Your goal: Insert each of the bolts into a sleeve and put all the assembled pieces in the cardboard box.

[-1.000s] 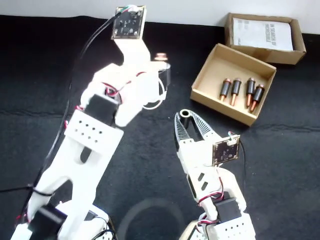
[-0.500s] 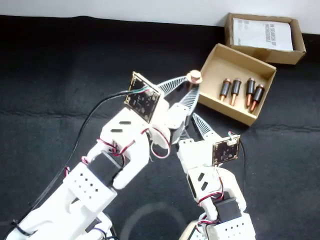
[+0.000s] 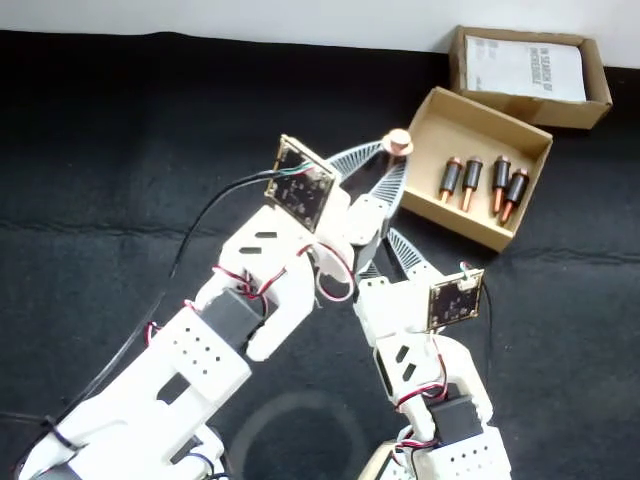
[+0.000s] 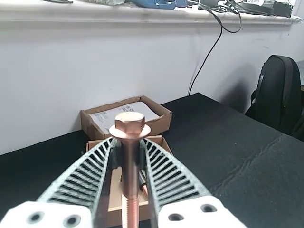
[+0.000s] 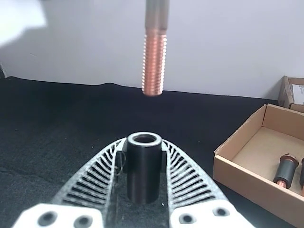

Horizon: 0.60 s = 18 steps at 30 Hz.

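The left gripper (image 4: 128, 145), clamped on the bolt (image 4: 129, 124), has swung over and holds it just above the sleeve (image 5: 144, 171) clasped in the right gripper (image 5: 144, 142).

Loose bolt (image 4: 129, 124): one. Loose sleeve (image 5: 144, 171): one. Assembled pieces: four, (image 3: 452, 178), (image 3: 471, 182), (image 3: 499, 183), (image 3: 514, 195). Boxes: two, the cardboard box (image 3: 478, 132) with the pieces and a second box (image 3: 530, 108). Printed sheet (image 3: 525, 68): one. Grippers: two, left gripper (image 4: 128, 145) and right gripper (image 5: 144, 142).
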{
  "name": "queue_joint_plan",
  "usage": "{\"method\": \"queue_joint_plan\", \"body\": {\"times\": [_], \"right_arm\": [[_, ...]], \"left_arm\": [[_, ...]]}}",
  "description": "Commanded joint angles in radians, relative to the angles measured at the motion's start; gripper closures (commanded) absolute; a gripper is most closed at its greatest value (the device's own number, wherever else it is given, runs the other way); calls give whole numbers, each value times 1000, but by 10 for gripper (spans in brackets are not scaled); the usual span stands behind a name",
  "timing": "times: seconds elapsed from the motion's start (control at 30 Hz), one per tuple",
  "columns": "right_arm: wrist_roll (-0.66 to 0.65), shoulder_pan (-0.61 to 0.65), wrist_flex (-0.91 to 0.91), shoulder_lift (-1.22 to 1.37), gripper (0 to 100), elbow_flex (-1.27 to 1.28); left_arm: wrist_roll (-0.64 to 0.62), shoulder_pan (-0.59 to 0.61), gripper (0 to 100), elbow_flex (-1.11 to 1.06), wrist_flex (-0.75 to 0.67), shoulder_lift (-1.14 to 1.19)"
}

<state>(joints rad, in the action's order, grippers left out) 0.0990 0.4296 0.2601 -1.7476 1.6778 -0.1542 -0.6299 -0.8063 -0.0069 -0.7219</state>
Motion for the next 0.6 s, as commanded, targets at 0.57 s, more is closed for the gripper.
{"method": "queue_joint_plan", "body": {"times": [0.57], "right_arm": [[5, -85, -170, -1, 991, 122]], "left_arm": [[-5, 4, 991, 7, 20, -1]]}}
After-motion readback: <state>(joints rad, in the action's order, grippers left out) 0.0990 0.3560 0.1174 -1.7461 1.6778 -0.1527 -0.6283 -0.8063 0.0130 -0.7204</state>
